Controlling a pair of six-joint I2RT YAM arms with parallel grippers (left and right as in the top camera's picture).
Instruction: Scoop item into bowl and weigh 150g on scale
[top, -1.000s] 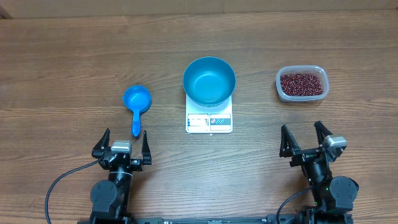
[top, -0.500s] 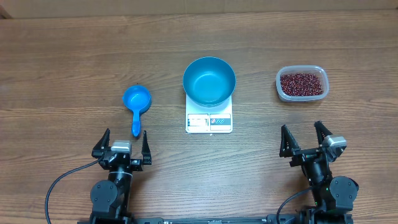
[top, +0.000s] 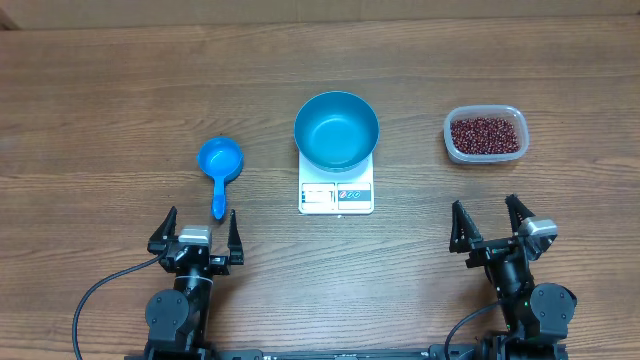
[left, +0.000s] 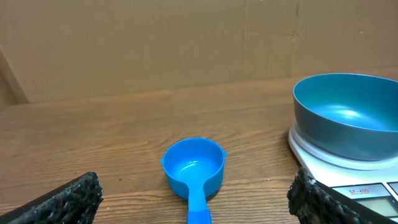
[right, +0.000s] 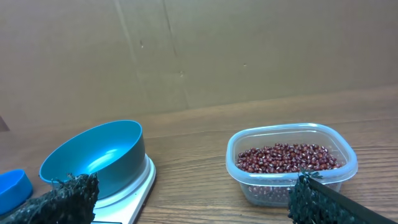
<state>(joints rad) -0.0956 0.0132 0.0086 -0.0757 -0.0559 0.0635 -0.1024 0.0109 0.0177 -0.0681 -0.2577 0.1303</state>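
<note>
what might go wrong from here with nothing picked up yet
1. The scoop lies flat on the table, handle toward the open left pincer; a grab at that low handle may slip.
2. The beans sit in the tub, across the scale from the scoop, so loose beans could spill on the carry.
3. The bowl covers most of the scale; a bump might shift it.

Glossy smooth bowl (top: 336, 130), clear plastic tub (top: 485, 135), matt wood-grain table (top: 120, 100), rough jaws padding.
</note>
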